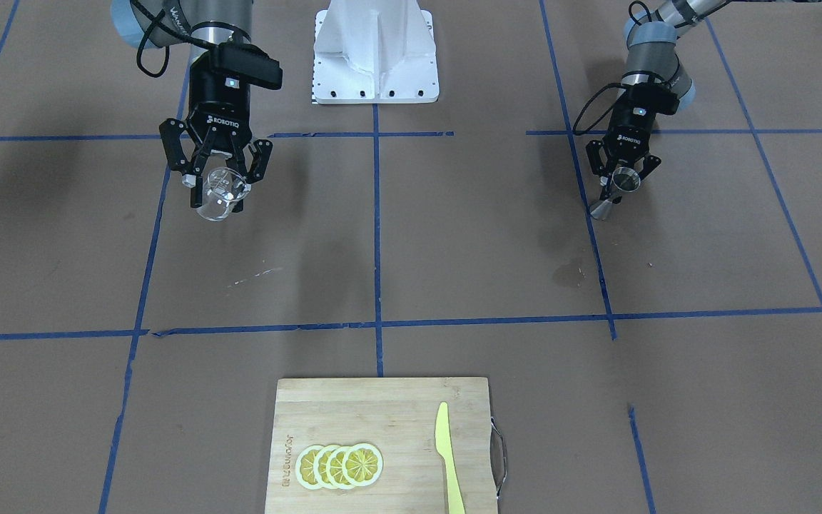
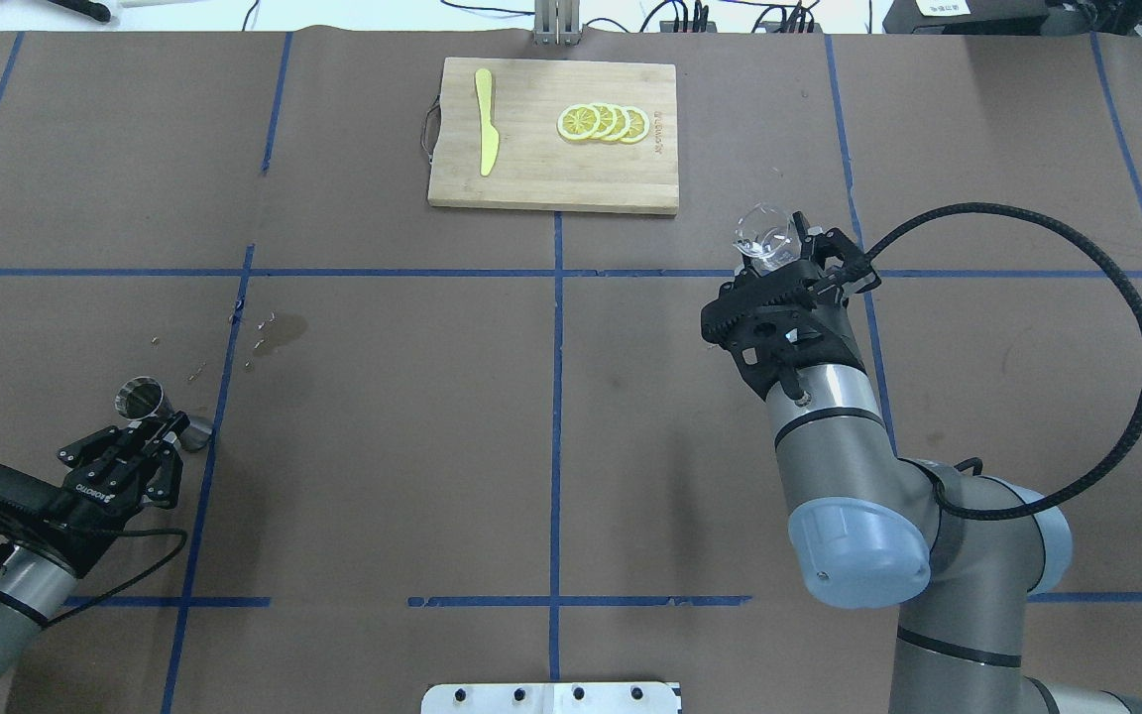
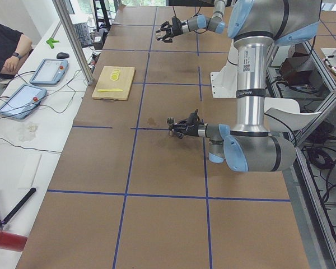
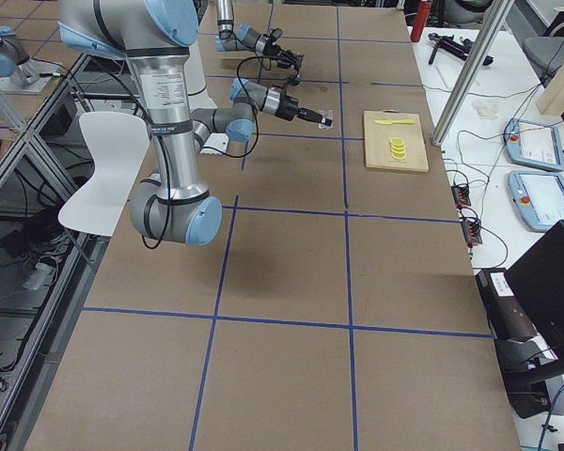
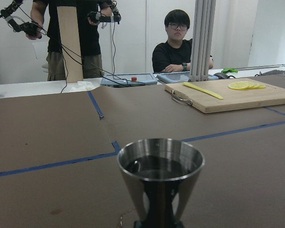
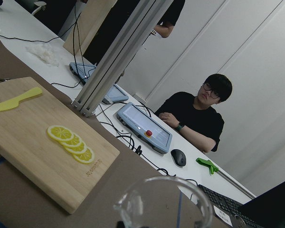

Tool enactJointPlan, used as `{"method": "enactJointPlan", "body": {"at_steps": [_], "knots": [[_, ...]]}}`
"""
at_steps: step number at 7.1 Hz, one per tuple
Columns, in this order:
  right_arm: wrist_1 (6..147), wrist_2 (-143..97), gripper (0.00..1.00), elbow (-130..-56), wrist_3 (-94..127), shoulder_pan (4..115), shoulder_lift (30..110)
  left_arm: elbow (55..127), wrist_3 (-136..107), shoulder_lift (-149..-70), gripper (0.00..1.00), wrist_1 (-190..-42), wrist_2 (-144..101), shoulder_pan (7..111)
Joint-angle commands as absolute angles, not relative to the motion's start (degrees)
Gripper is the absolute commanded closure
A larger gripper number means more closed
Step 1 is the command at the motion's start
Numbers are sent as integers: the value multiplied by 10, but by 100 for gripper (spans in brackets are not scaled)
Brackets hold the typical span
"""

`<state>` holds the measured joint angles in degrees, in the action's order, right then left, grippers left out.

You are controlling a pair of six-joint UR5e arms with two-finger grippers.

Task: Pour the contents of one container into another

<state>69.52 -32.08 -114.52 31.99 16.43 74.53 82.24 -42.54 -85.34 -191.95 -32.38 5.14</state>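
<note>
The shiny steel jigger is at the table's left side in the overhead view, with my left gripper shut on its narrow waist. In the left wrist view the jigger is upright, and dark liquid shows inside its upper cone. Its base looks to be at or just above the paper. My right gripper is shut on the clear glass cup and holds it above the table, well apart from the jigger. The cup's rim fills the bottom of the right wrist view, which is tilted.
A wooden cutting board with lemon slices and a yellow knife lies at the far middle edge. A wet stain marks the paper near the jigger. The robot's white base plate sits between the arms. People are beyond the far edge.
</note>
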Motion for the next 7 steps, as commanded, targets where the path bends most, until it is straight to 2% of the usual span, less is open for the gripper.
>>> {"method": "enactJointPlan", "body": {"at_steps": [1,2,5,6,7], "knots": [[695,-321,100,-1145,320,164,745,822,-425,-854,74,-1920,-321,50],[695,-321,100,-1145,320,164,745,822,-425,-855,68,-1920,-320,49],[695,-321,100,-1145,320,164,745,822,-425,-855,62,-1920,-320,49],[695,-321,100,-1145,320,164,745,822,-425,-855,52,-1920,-320,49],[695,-321,100,-1145,320,164,745,823,-427,-855,20,-1921,-320,49]]}}
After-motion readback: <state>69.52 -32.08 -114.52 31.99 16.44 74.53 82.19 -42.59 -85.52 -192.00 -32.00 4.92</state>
